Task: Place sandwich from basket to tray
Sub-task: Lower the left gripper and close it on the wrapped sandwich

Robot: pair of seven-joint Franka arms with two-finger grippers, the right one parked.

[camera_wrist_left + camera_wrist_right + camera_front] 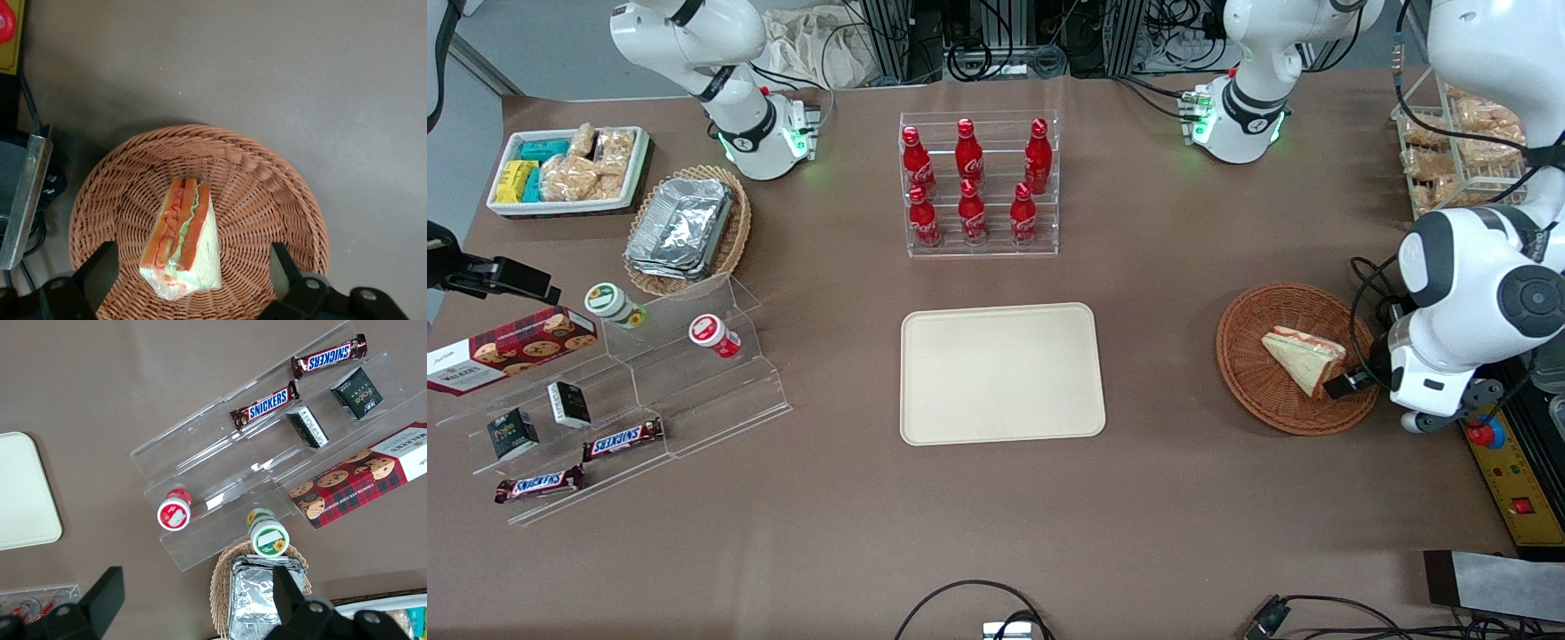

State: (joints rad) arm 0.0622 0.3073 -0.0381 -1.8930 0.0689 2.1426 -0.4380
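So far nothing is moved: the sandwich [181,237] lies in the basket [267,200], the tray [1002,373] is bare, and the gripper [190,283] hovers well above it, fingers spread wide, grasp and carry remaining.

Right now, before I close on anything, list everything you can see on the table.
sandwich: one, white bread with red-orange filling, lying in the basket
basket: one, reddish-brown wicker, toward the working arm's end
tray: one, cream, mid-table, bare
cola bottles: six, red, in a clear rack farther from the front camera than the tray
foil containers: stacked, silver, in a lighter oval basket
snack packets: several, tan, yellow and teal, in a white tray
cups: two, one red-lidded, one green-lidded, on a clear stepped stand
Snickers bars: two, on that stand
cookie box: one, red
gripper: fingers open, well above the sandwich
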